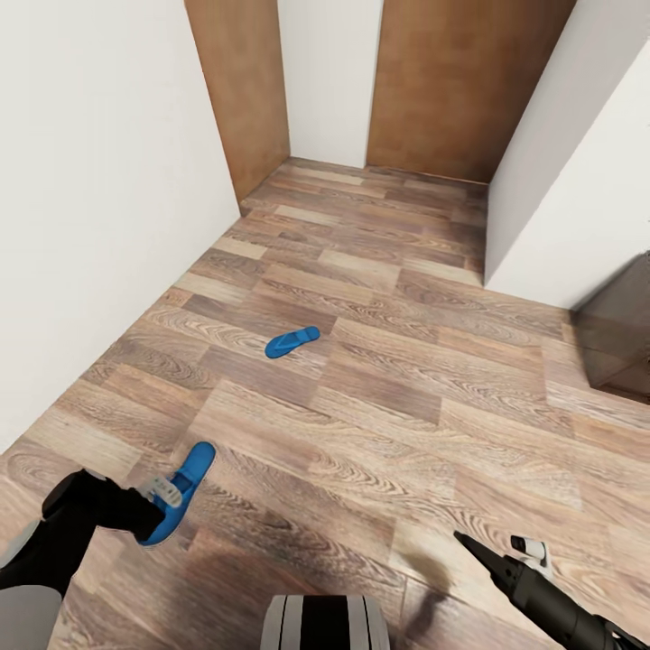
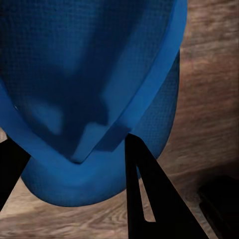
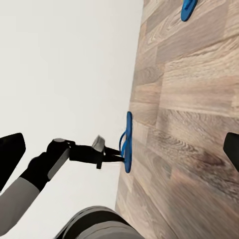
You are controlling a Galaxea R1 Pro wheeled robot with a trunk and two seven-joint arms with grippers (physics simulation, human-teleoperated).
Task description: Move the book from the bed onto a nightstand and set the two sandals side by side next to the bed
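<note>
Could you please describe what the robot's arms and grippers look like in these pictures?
Both arms are matte black toward the wrist, with a light grey upper segment on the left arm. The left gripper has two black fingers and a pale grey-white piece on the wrist behind them; the right gripper has two black fingers and a white piece on the wrist.

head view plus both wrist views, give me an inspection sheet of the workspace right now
surface: wood-plank floor, bare around the sandals
job's things: one blue sandal at the left gripper, lifted on edge in the right wrist view; second sandal flat on the floor farther ahead, apart from it
clutter: nothing seen
grippers: left gripper shut on the sandal; right gripper open, holding nothing
cables: nothing seen
surroundings: white walls, brown wooden panels, a dark cabinet at right
</note>
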